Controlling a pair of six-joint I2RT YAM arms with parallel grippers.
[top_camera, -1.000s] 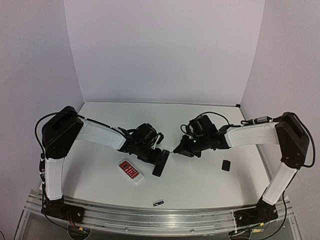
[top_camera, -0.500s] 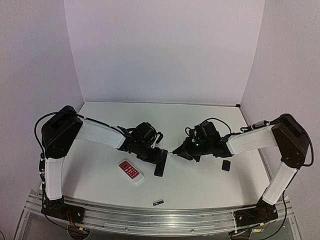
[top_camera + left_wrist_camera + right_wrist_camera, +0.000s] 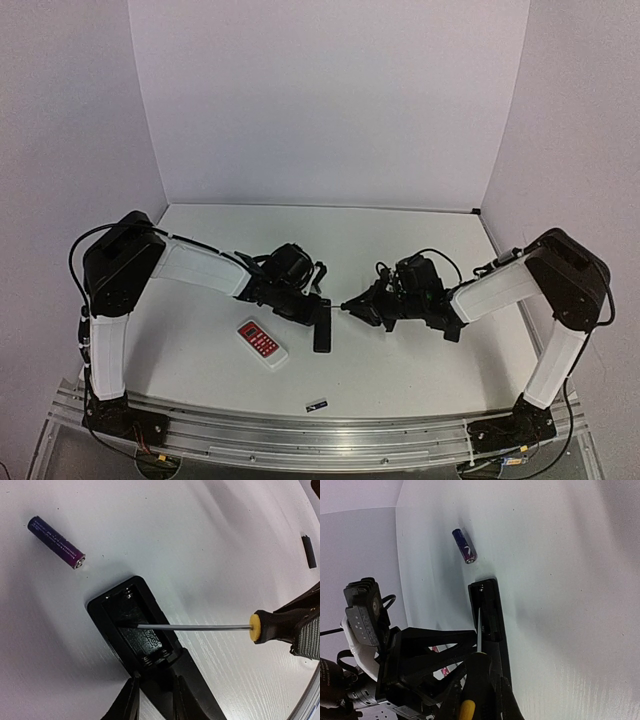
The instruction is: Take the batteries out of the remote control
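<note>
White desk [image 3: 400, 240], battery removal under way. At left a red remote [image 3: 262, 341] lies apart from the work. The left fingers [image 3: 127, 702] rest against the middle of the black remote [image 3: 135, 625], whose battery bay is open and faces up. One purple battery [image 3: 56, 542] is out, lying on the desk just beyond the remote's far end.

From the right, the right fingers [image 3: 502, 702] grasp a screwdriver [image 3: 195, 626] by its yellow-and-black handle, with the tip inside the bay.

The step appears to be the end of the prying. The next move likely calls for drawing the screwdriver out of the bay while the left fingers brace the remote.

No battery remains in the bay. A slim dark object [image 3: 310, 551] at the frame edge cannot be identified.
</note>
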